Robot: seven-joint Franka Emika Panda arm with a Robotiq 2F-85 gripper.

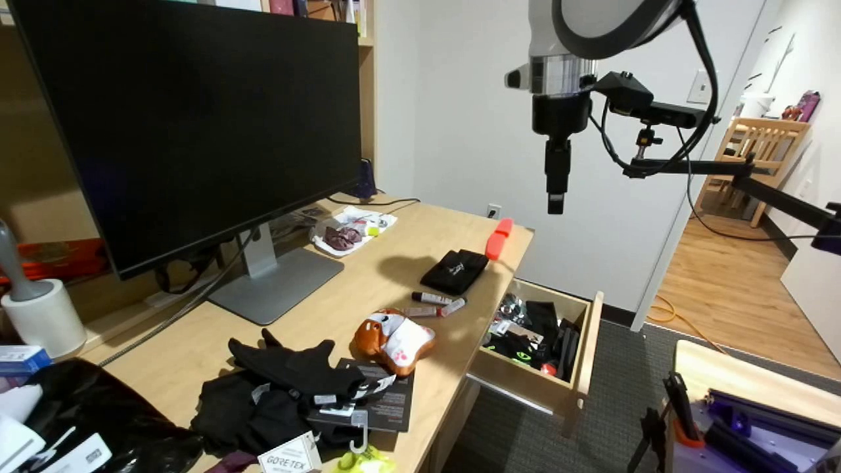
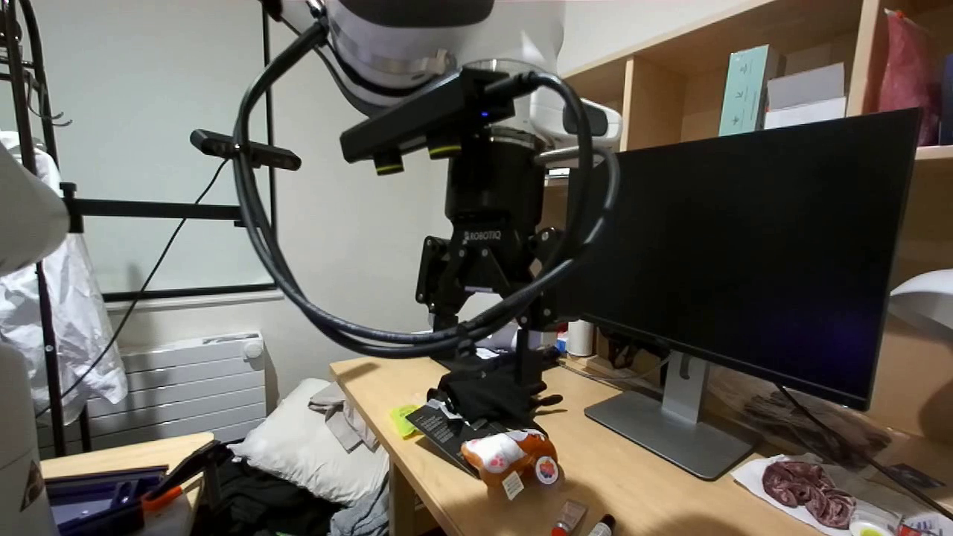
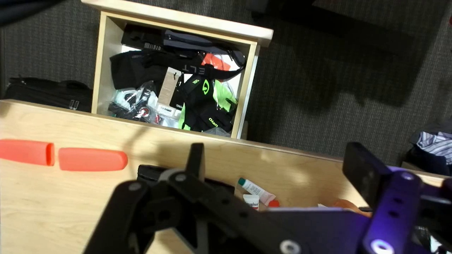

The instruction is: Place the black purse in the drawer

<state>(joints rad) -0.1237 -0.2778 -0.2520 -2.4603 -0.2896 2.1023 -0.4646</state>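
Note:
The black purse (image 1: 454,271) lies flat on the desk near its edge. In the wrist view the purse (image 3: 152,171) is mostly hidden behind a gripper finger. It is out of view in an exterior view. The wooden drawer (image 1: 588,348) is pulled out below the desk edge and holds black gloves, packets and other items. The drawer (image 3: 183,19) is seen from above in the wrist view. My gripper (image 1: 556,203) is high above the desk. Its fingers are wide apart with nothing between them, in the wrist view (image 3: 279,155) and an exterior view (image 2: 488,350).
Small tubes (image 1: 433,305) and an orange-white plush (image 1: 394,338) lie near the purse. A red case (image 1: 499,240) lies by the desk corner. A large monitor (image 1: 197,131) stands on the desk (image 1: 401,263). Black gloves (image 1: 289,381) lie nearer that camera. A camera arm (image 1: 703,167) stands beyond.

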